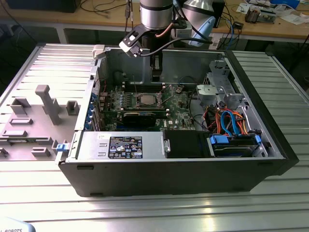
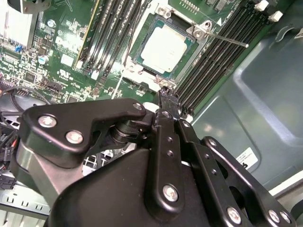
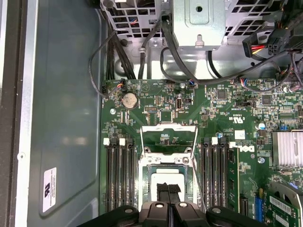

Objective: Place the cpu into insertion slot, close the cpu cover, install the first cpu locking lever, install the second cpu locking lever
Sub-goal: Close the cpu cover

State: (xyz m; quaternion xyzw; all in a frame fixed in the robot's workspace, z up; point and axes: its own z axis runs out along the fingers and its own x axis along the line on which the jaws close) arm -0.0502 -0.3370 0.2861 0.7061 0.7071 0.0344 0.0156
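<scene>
Black linkage of the gripper (image 2: 165,97) crowds the foreground of the second wrist view and hides much of the board beneath it. Its two fingers are pressed together with nothing between them, and they hover well above the edge of the socket.

Beyond them the cpu (image 2: 163,48) lies flat in the insertion slot (image 2: 190,49), its dull silver top facing up. In the first wrist view the fingertips cover the middle of the chip's near side, so that edge cannot be checked.

The cpu cover (image 3: 169,126) is swung up and open, not down over the chip, and green board shows through its square window. A thin locking lever (image 2: 227,39) sticks out sideways from one corner of the socket, across the memory slots (image 2: 213,56). Other fine rods beside the socket are hard to follow.

From the exterior view, the arm (image 1: 157,14) reaches down into the open computer case (image 1: 169,176) and is cut off at the top of the picture. The fingertips are lost against the dark rear wall there. The chip shows as a small pale square mid-board. Blue and orange cables (image 1: 227,121) bunch toward the exterior view's right. The case sits on a ribbed metal tabletop (image 1: 145,212), with a grey fixture tray (image 1: 43,106) beside it on the exterior view's left.
</scene>
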